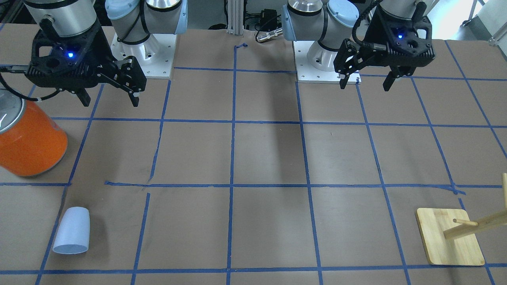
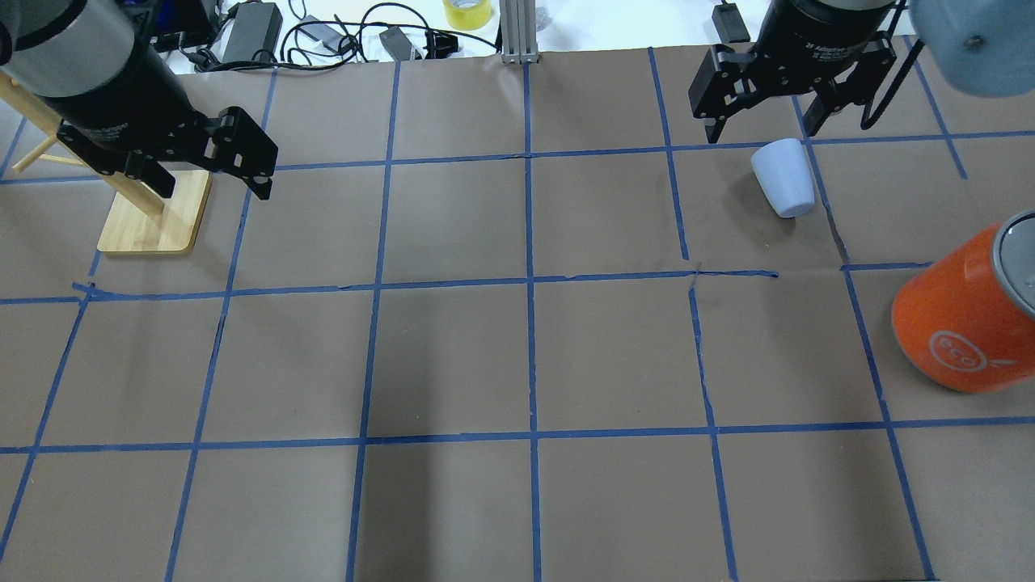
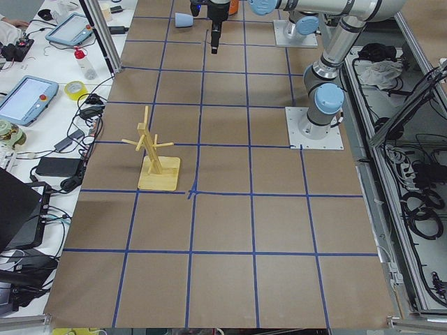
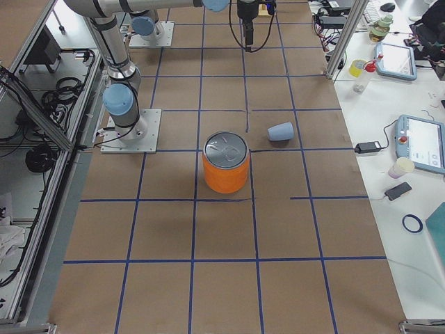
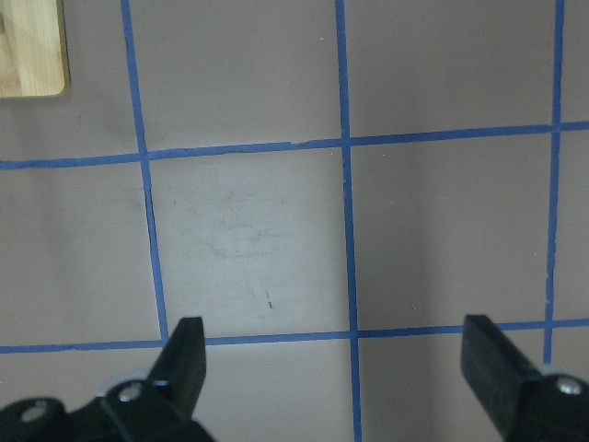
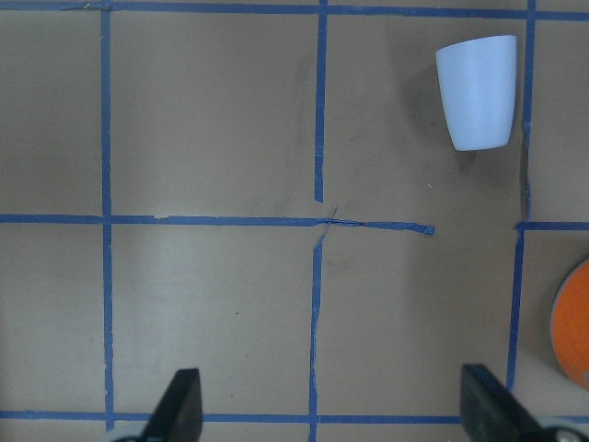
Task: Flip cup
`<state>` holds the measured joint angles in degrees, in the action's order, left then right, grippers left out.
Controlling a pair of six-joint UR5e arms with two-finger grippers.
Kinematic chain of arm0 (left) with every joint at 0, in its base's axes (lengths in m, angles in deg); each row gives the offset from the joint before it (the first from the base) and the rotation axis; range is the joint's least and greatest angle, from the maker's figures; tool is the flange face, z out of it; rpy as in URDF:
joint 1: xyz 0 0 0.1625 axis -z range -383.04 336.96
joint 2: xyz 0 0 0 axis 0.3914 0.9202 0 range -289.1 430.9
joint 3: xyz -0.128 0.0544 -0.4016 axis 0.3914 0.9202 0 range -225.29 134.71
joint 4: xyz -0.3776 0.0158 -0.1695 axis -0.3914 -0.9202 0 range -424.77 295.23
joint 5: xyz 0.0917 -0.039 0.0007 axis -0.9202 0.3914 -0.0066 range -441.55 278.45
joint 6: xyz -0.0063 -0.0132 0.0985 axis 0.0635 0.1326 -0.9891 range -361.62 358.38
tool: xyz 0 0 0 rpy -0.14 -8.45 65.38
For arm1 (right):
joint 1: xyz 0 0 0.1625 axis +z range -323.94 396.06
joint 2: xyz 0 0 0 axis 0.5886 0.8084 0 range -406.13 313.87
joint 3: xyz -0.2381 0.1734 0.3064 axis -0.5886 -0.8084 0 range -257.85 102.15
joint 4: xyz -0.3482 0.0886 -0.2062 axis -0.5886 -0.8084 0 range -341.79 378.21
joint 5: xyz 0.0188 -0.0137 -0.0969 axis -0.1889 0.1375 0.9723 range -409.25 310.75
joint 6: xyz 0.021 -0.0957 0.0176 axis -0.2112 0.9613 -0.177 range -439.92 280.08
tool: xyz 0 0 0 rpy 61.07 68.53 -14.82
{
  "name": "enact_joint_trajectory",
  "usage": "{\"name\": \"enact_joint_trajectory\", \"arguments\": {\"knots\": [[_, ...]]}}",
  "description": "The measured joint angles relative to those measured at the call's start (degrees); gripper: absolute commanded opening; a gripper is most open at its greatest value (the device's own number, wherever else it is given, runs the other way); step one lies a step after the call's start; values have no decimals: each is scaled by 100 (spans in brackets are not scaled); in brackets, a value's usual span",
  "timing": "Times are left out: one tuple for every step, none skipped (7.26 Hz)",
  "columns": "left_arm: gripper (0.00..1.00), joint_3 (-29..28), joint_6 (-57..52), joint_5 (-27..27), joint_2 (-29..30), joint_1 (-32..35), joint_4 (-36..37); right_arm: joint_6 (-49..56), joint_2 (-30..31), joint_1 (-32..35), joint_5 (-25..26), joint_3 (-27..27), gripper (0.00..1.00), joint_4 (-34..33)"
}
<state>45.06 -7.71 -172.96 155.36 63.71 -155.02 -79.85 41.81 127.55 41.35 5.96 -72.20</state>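
**Cup on its side, both end effectors apart and empty**

The cup (image 1: 72, 230) lies on its side on the tabletop (image 1: 269, 158). Its wide rim points away from the robot and its narrow base points back to it. It is ahead of the right end effector (image 1: 110, 99) and lower, not touching it. In the right wrist view it is far forward, on the side of the right-hand finger (image 6: 492, 410).

The right end effector hangs above the tabletop with its fingers wide apart, and nothing is between them. An orange can (image 1: 29, 138) stands upright to one side of it, closer than the cup.

The left end effector (image 1: 365, 85) also hangs in the air with its fingers spread and holds nothing. A wooden rack (image 1: 449, 237) stands ahead of it and off to one side; in the left wrist view only a corner of the rack's base shows.
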Motion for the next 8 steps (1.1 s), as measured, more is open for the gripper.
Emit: {"name": "enact_joint_trajectory", "arguments": {"knots": [[100, 0, 2, 0, 0, 0, -1, 3, -5, -1, 6, -3, 100, 4], [100, 0, 3, 0, 0, 0, -1, 9, -7, -2, 18, -7, 100, 5], [100, 0, 3, 0, -2, 0, -2, 26, -7, -4, 33, -9, 100, 8], [100, 0, 3, 0, -6, 0, -2, 52, -5, -6, 50, -8, 100, 12], [100, 0, 3, 0, -7, 0, -2, 64, -2, -6, 58, -6, 100, 16], [100, 0, 3, 0, -8, 0, -2, 69, -1, -4, 56, -6, 100, 17], [100, 0, 1, 0, -8, 0, -2, 73, -2, -1, 42, -6, 100, 9], [100, 0, -3, 0, -8, 0, -2, 76, -3, -1, 24, -7, 100, 0]]}}
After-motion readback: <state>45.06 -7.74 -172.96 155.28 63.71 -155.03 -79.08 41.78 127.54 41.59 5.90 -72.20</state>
